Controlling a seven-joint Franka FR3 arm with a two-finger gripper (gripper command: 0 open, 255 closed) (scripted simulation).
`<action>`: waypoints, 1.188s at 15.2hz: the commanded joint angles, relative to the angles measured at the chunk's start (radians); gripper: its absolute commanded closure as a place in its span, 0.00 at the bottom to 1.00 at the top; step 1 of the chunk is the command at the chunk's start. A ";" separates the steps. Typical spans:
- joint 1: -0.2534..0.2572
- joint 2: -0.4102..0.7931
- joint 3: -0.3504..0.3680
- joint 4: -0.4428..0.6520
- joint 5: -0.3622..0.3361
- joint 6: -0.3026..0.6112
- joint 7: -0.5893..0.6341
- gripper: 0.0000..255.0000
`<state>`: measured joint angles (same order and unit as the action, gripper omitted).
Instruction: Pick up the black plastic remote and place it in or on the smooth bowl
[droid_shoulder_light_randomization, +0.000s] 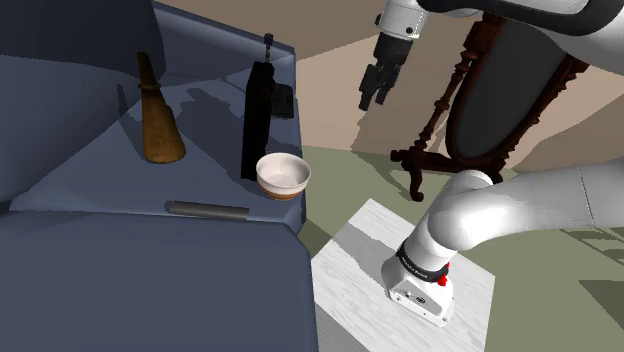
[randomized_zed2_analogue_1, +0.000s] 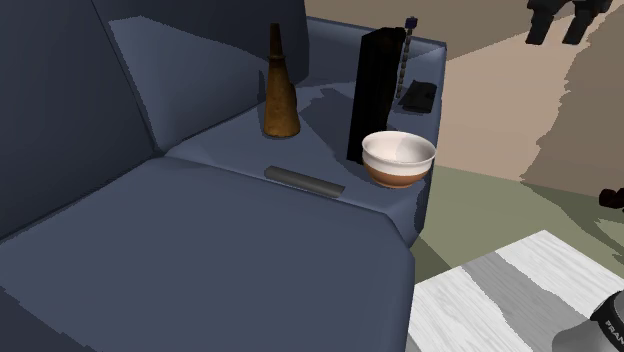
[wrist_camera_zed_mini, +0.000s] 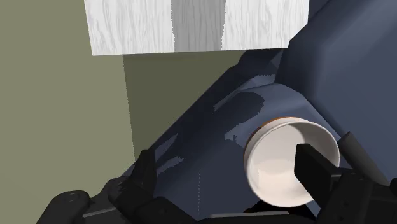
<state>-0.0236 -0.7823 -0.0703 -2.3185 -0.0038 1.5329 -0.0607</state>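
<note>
Shoulder view: claw (droid_shoulder_light_randomization: 376, 95), fingers apart and empty, hangs high off the end of the sofa (droid_shoulder_light_randomization: 150, 290). The dark grey remote (droid_shoulder_light_randomization: 207, 210) lies flat on the seat, past the bowl (droid_shoulder_light_randomization: 283, 176) toward this view's lower left, long axis running across the view. Legible writing: "FRAN" on the arm's base band (randomized_zed2_analogue_1: 607, 318).

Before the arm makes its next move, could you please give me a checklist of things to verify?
1. Gripper open and empty: ok, the fingers stand apart.
2. Dark grey remote free to grasp: ok, it lies flat on the sofa seat with nothing on it.
3. Gripper over the remote: not ok, it hangs high beyond the sofa's edge.
4. Bowl upright and empty: ok.
5. Room around the bowl: not ok, a tall black box stands close beside it.
6. Box touching the bowl: cannot tell.
</note>
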 joint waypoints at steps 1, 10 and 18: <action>0.000 0.000 0.000 0.000 0.000 0.000 0.000 0.00; 0.096 0.191 0.085 -0.042 0.060 0.231 -0.018 0.00; 0.173 0.404 0.165 -0.012 0.094 0.415 -0.034 0.00</action>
<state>0.1395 -0.4134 0.0832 -2.3359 0.0863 1.9171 -0.0937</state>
